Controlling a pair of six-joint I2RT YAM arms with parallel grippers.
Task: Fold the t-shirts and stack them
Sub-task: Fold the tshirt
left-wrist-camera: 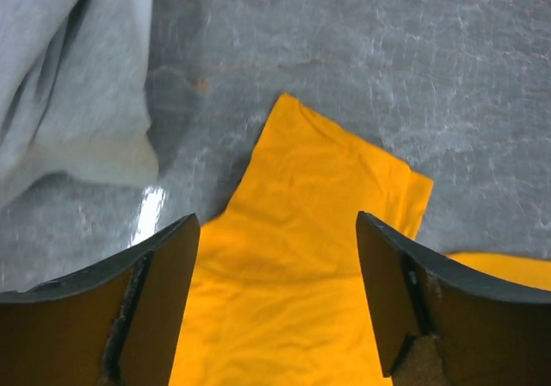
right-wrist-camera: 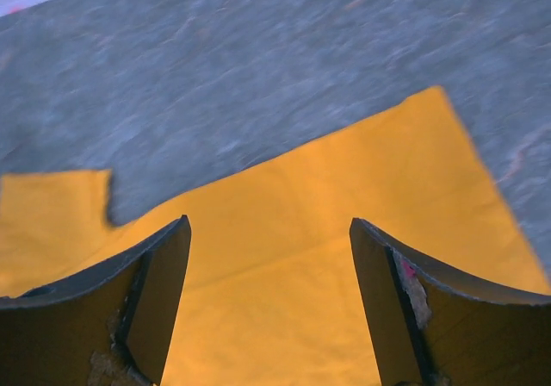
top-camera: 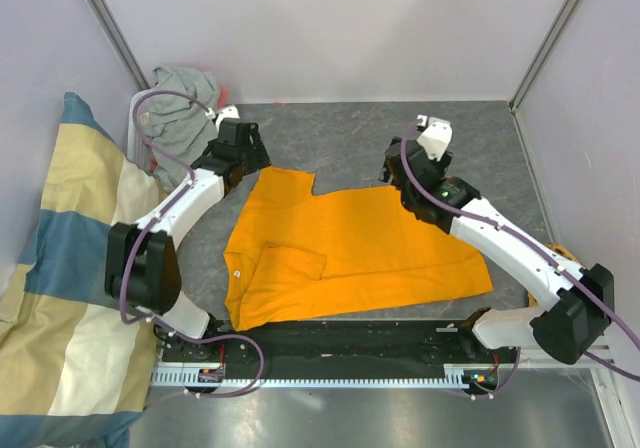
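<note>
Closest to the arm bases, the orange t-shirt (top-camera: 350,253) lies spread on the dark surface (top-camera: 350,133), its near sleeve (top-camera: 290,265) turned in over the body. Further back, the left hand (left-wrist-camera: 275,231) hangs wide open over the far sleeve (left-wrist-camera: 336,179), and the right hand (right-wrist-camera: 267,231) — just as wide, holding nothing — hangs over the shirt's far edge. Thin, limp cotton, I'd say: it's light, and it will sag and crease unless pinched at sleeve tip and hem corner together. Beyond, the grey t-shirt (top-camera: 180,108) sits crumpled in the far left corner.
</note>
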